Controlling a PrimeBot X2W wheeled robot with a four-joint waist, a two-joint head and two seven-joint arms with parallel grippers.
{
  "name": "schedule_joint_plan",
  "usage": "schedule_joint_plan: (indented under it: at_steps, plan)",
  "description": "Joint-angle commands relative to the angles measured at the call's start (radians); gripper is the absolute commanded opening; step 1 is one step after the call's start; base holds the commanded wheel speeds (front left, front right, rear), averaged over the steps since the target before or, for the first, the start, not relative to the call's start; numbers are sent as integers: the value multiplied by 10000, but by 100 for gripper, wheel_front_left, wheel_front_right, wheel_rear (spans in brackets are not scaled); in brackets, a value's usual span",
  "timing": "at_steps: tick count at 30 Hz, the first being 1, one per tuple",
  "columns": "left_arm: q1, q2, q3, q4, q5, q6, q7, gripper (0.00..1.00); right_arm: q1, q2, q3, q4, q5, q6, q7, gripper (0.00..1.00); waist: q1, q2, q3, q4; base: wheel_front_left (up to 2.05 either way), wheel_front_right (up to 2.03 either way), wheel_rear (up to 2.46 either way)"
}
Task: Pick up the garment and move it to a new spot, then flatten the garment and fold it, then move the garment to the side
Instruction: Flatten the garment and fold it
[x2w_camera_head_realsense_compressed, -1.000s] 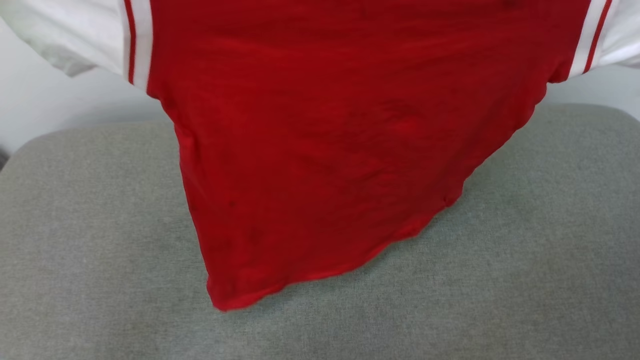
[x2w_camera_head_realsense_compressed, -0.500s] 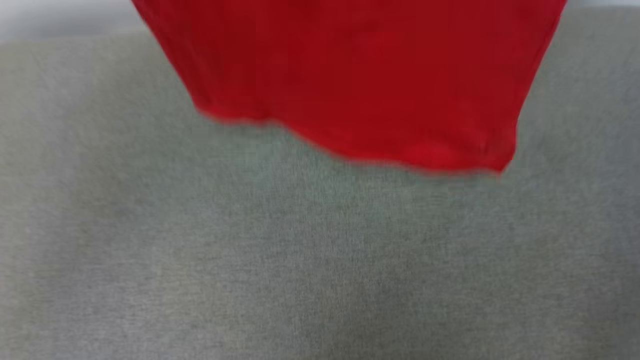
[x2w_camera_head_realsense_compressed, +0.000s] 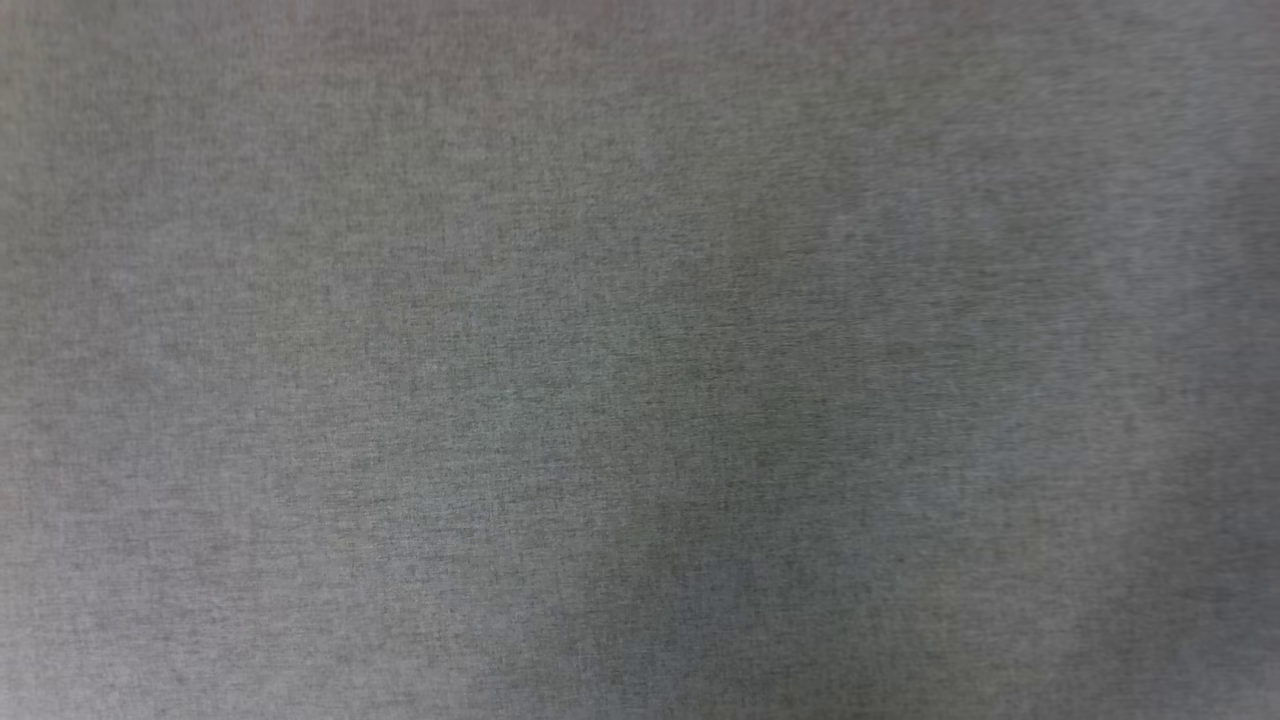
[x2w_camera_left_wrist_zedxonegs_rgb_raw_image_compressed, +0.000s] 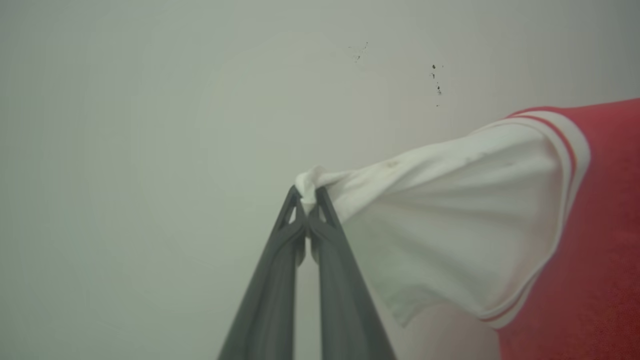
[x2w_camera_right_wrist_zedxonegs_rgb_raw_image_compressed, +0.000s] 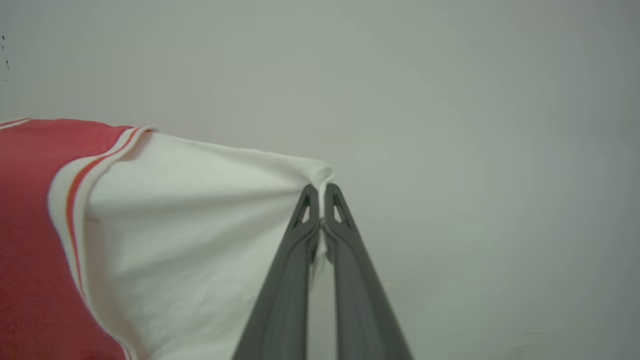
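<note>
The garment (x2w_camera_left_wrist_zedxonegs_rgb_raw_image_compressed: 575, 250) is a red T-shirt with white short sleeves and red-and-white striped trim at the sleeve seams. My left gripper (x2w_camera_left_wrist_zedxonegs_rgb_raw_image_compressed: 307, 192) is shut on the tip of one white sleeve, which stretches off to the right toward the red body. In the right wrist view my right gripper (x2w_camera_right_wrist_zedxonegs_rgb_raw_image_compressed: 321, 190) is shut on the tip of the other white sleeve, and the garment (x2w_camera_right_wrist_zedxonegs_rgb_raw_image_compressed: 30, 240) spreads to the left. The shirt hangs taut between the two grippers, in front of a pale wall.
A grey fabric surface (x2w_camera_head_realsense_compressed: 640, 360) lies below, blurred, in the head view. A plain pale wall (x2w_camera_left_wrist_zedxonegs_rgb_raw_image_compressed: 150, 125) with a few small dark specks (x2w_camera_left_wrist_zedxonegs_rgb_raw_image_compressed: 436, 80) stands behind the held sleeves.
The red shirt has left the head view upward over the last second; that view has also shifted and blurred, so the camera has moved.
</note>
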Motion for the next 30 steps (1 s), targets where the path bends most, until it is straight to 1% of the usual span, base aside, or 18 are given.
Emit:
schedule_joint_plan:
  at_steps: [1, 3, 6, 12, 14, 17, 22, 25, 30]
  plan:
    - [-147, -132, -48, 351, 60, -42, -251, 0, -194, 89, -28, 287, -27, -13, -155, 0, -3, 0, 262, 166, 0, 0, 0]
    - [-218, -247, -128, 740, 114, -128, -605, 0, -184, 273, 63, 670, 38, -12, -321, 0, -3, 0, 386, 209, 0, 0, 0]
    - [-96, -362, -157, 1018, 37, -193, -862, 0, 29, 423, 238, 906, 233, -10, -429, 0, -3, 0, 524, 253, 0, 0, 0]
    - [1109, -707, -406, 1624, -204, -312, -1386, 0, 1115, 474, 678, 1335, 617, -10, -895, 0, -3, 0, 647, 455, 0, 0, 0]
    - [1751, -874, -477, 1773, -382, -340, -1589, 0, 1713, 378, 1174, 1347, 876, -10, -862, 0, -3, 0, 557, 527, 0, 0, 0]
    - [2922, -1037, -611, 1914, -586, -384, -1901, 0, 2859, -100, 1758, 1150, 1344, -15, -895, 0, -3, 0, 255, 644, 0, 0, 0]
    - [5337, -1230, -940, 1902, -838, -319, -2298, 0, 5011, -571, 2128, 704, 2290, -9, -953, 0, -3, 0, -579, 803, 0, 0, 0]
    - [6910, -1534, -1186, 1775, -1063, -177, -2491, 0, 6477, -1115, 2588, 260, 2689, -10, -983, 0, -3, 0, -1262, 922, 0, 0, 0]
    - [9366, -1718, -1387, 1284, -1402, 252, -2664, 0, 8881, -1726, 2899, -619, 3617, -10, -936, 0, -3, 0, -2379, 984, 0, 0, 0]
